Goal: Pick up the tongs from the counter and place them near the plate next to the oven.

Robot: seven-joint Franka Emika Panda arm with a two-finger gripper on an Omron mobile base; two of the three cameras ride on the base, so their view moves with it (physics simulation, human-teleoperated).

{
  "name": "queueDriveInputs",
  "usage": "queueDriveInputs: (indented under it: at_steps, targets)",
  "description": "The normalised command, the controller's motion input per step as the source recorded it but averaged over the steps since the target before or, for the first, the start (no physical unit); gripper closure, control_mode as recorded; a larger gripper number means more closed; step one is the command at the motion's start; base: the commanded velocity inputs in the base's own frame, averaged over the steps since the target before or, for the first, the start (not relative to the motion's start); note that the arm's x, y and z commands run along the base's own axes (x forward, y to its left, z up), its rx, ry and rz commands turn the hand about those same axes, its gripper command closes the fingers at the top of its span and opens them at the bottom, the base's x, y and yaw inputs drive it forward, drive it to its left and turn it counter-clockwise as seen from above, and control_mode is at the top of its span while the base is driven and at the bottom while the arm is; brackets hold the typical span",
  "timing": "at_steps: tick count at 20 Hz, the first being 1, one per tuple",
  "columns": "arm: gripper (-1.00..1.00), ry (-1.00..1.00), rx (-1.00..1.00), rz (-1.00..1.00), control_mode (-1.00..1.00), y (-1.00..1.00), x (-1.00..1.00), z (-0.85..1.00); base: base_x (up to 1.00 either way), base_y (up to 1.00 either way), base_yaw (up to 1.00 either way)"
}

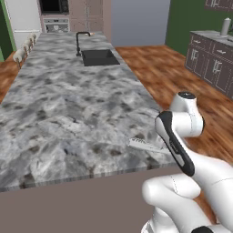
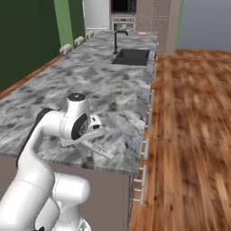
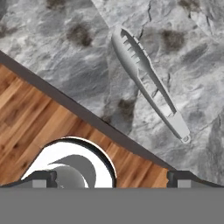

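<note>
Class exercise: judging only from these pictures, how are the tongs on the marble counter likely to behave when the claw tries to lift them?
The tongs lie flat and slim on the counter, so pinching them may be fiddly. Their long, narrow shape could swing if gripped off-centre. They look thin and probably light. Lying near the counter's edge, a nudge might push them off.

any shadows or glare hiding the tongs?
Hand view: tongs sharp and evenly lit on the counter, faint shadow only, no glare. Left base view: tongs soft, partly behind the arm. Right base view: low-res but visible.
</note>
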Motion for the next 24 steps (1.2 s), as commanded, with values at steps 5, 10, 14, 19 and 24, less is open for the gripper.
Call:
queueDriveInputs:
  at_steps: [5, 10, 14, 19, 24]
  targets:
    - [-1.00, 0.00, 0.00, 0.00, -1.00, -0.15, 0.40, -0.31, 0.00, 0.00, 0.00]
    - [-1.00, 0.00, 0.00, 0.00, -1.00, -0.02, 0.45, -0.35, 0.00, 0.00, 0.00]
    - [-1.00, 0.00, 0.00, 0.01, -1.00, 0.00, 0.28, -0.38, 0.00, 0.00, 0.00]
    - [-1.00, 0.00, 0.00, 0.02, -1.00, 0.00, 0.28, -0.32, 0.00, 0.00, 0.00]
    - [-1.00, 0.00, 0.00, 0.02, -1.00, 0.00, 0.31, -0.35, 0.00, 0.00, 0.00]
